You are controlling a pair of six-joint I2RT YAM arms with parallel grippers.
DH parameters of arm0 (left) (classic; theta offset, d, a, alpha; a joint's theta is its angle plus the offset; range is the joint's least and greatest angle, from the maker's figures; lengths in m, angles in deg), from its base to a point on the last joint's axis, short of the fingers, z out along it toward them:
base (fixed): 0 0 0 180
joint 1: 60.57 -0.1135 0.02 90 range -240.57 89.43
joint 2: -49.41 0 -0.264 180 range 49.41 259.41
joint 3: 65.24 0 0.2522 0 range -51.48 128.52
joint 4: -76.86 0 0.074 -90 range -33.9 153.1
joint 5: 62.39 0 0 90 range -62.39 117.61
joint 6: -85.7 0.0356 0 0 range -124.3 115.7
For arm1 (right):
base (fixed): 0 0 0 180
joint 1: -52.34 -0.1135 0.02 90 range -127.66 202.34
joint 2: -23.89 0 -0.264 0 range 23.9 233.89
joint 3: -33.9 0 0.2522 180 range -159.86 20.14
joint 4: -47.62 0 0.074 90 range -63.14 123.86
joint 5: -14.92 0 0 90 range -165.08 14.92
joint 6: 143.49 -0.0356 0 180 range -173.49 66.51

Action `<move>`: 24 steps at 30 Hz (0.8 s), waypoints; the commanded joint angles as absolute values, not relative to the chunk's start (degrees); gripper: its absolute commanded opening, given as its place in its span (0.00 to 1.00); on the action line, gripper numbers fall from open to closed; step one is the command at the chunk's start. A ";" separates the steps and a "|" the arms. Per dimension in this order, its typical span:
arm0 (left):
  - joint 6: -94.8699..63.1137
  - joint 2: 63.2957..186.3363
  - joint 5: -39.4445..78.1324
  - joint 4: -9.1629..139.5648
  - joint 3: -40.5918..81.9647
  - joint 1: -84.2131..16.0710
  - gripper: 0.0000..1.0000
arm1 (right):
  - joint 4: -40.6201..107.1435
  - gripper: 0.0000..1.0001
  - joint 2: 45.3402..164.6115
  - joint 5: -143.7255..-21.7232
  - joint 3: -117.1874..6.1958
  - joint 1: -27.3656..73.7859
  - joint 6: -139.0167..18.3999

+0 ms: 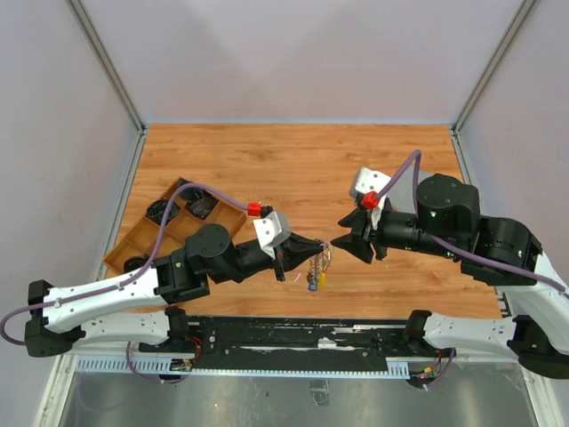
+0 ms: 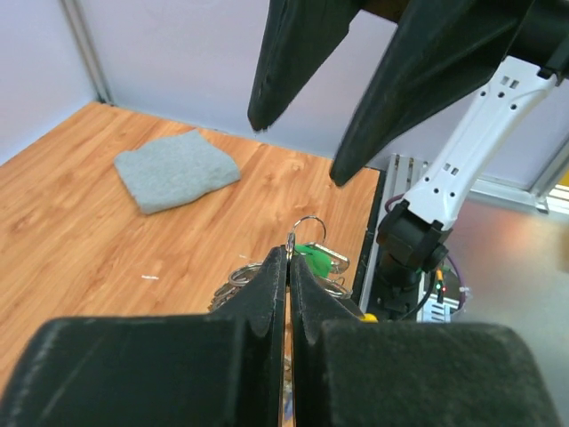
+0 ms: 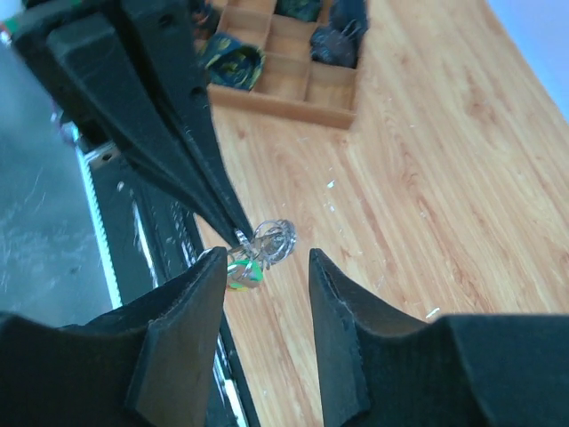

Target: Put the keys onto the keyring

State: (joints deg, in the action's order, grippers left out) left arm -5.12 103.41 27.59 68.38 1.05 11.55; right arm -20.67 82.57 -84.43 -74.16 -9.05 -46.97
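Wood-grain tabletop (image 1: 302,165), orange-brown boards, pale panels on three sides. Left side: open wooden compartment tray (image 1: 120,256) flat on wood, set at angle to table edges, dark bundled items in several cells. Right side: grey cloth (image 2: 178,169), rumpled, flat on boards, well apart from tray. Few tiny white specks (image 3: 331,185) scattered on bare wood mid-table. Black rail (image 1: 267,331) along near edge.

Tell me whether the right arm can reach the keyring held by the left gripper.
Probably yes. The right gripper is open and faces the keyring, which is pinched at the tips of the left gripper. Nothing shows between them.
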 commanded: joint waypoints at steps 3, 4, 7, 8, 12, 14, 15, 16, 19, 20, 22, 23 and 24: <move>-6.37 100.76 32.48 73.61 -0.25 11.32 0.01 | -3.32 0.43 77.94 -77.22 -66.22 -9.38 -64.11; -6.40 100.46 32.59 74.28 -0.51 11.32 0.01 | -2.48 0.42 77.47 -76.31 -65.14 -9.36 -66.25; -6.43 99.38 33.64 75.12 -1.17 11.33 0.01 | -0.45 0.41 75.79 -71.06 -61.22 -9.15 -74.81; -6.39 99.07 34.20 75.13 -1.28 11.32 0.01 | 1.17 0.40 74.56 -69.76 -59.13 -9.10 -78.21; -5.99 98.47 35.94 75.11 -1.73 11.32 0.01 | 7.75 0.38 69.75 -67.30 -51.06 -9.10 -87.99; -5.89 98.30 36.11 75.05 -1.82 11.33 0.01 | 8.44 0.38 69.10 -67.24 -49.39 -9.03 -90.40; -5.86 98.30 36.01 75.09 -1.79 11.32 0.00 | 8.44 0.38 69.15 -67.54 -49.13 -9.01 -91.03; -5.77 98.30 35.91 75.09 -1.66 11.35 0.01 | 8.69 0.38 69.16 -67.93 -48.89 -9.01 -91.65; -5.55 98.25 35.74 74.88 -1.56 11.34 0.00 | 10.96 0.38 68.71 -69.14 -47.43 -9.01 -92.91; -5.56 98.17 35.70 74.87 -1.64 11.33 0.00 | 11.64 0.38 68.50 -69.19 -47.03 -9.01 -93.14; -5.59 98.09 35.78 74.75 -1.69 11.35 0.01 | 12.48 0.39 68.10 -69.19 -46.61 -9.01 -93.30; -5.59 97.98 35.73 74.69 -1.68 11.33 0.01 | 12.78 0.39 67.95 -69.12 -46.44 -9.01 -93.37; -5.58 97.98 35.77 74.63 -1.65 11.32 0.01 | 12.94 0.39 67.83 -69.03 -46.32 -9.01 -93.44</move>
State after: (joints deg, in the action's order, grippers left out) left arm -5.97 99.39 34.85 70.80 -1.68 11.55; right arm 8.30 69.06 -69.87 -47.17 -9.03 -89.92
